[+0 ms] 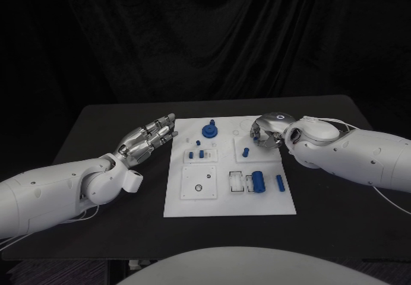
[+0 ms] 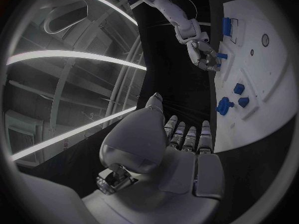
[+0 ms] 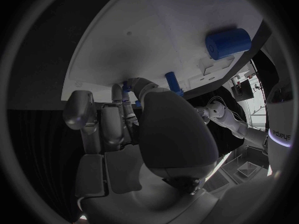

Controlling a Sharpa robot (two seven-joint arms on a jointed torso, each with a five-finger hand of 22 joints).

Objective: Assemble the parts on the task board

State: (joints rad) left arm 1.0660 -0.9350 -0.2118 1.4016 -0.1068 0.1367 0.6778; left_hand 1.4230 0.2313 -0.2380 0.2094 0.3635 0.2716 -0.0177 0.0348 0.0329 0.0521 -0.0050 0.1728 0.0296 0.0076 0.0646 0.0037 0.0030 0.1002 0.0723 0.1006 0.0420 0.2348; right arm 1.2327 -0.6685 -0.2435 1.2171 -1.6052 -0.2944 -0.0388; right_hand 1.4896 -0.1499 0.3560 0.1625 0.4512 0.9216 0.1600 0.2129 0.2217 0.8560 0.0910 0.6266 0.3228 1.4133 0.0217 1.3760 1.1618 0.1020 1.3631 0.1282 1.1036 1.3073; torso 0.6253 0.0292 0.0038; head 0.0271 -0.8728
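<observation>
Left hand (image 1: 147,138) hovers flat, fingers straight and apart, holding nothing, just off the task board's (image 1: 230,205) left edge. Right hand (image 1: 267,132) curls over the board's far right corner; whether it grips a blue part there, I can't tell.

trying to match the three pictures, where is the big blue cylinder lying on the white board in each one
Head view: blue cylinder lies in the board's near-right area.
Left wrist view: near the top, at the board's far end.
Right wrist view: upper right, large.
Shared landmark: the white task board.
</observation>
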